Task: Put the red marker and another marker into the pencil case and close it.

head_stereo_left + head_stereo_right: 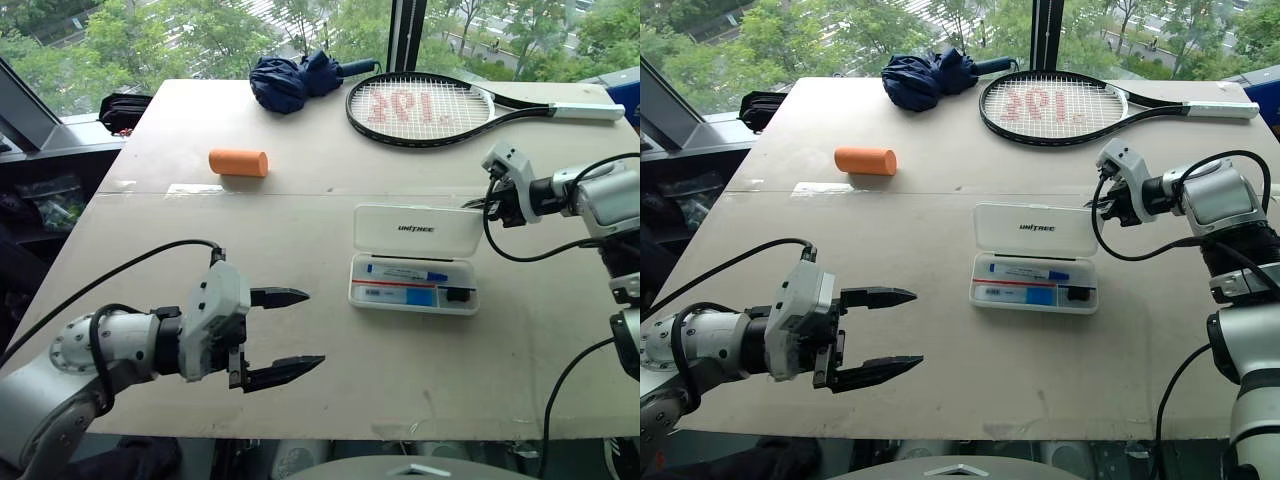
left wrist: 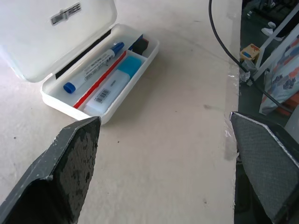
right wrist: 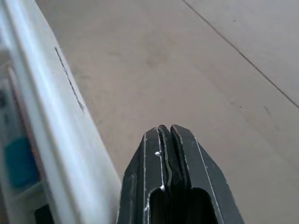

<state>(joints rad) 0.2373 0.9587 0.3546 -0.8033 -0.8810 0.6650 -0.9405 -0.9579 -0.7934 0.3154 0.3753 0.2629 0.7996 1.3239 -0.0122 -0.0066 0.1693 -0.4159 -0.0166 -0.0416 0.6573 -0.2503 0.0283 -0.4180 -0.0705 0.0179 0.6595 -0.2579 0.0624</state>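
— Lying open near the middle of the pale beige desk (image 1: 300, 230) is seen the flat white rounded-rectangle plastic pencil case (image 1: 415, 258); where is its lid placed?

— The hinged lid printed "UNITREE" (image 1: 417, 230) is folded back toward 12 o'clock, and the clear tray (image 1: 414, 283) is left toward 6 o'clock. Inside the tray a white marker with a blue cap (image 2: 93, 65), a thin red stick (image 2: 100, 80) and a white-and-light-blue block (image 2: 114, 84) are laid side by side.

— How is the left pincer (image 1: 285, 335) held?

— It is kept wide open at about 8 o'clock from the case, well apart from it, with its two black fingers (image 2: 65, 172) spread and nothing between them.

— And the right pincer (image 1: 490, 205)?

— It is found at about 2 o'clock from the case, just beside the lid's corner. Its fingers (image 3: 175, 172) are pressed flat together, closed on nothing, above bare desk next to the case's white edge.

— What else is set on the desk?

— An orange cylinder (image 1: 238, 162) is placed at 10 o'clock from the case, a folded dark blue umbrella (image 1: 300, 78) at 11 o'clock at the far edge, and a black tennis racket with a white grip (image 1: 440, 108) at 12 to 1 o'clock.
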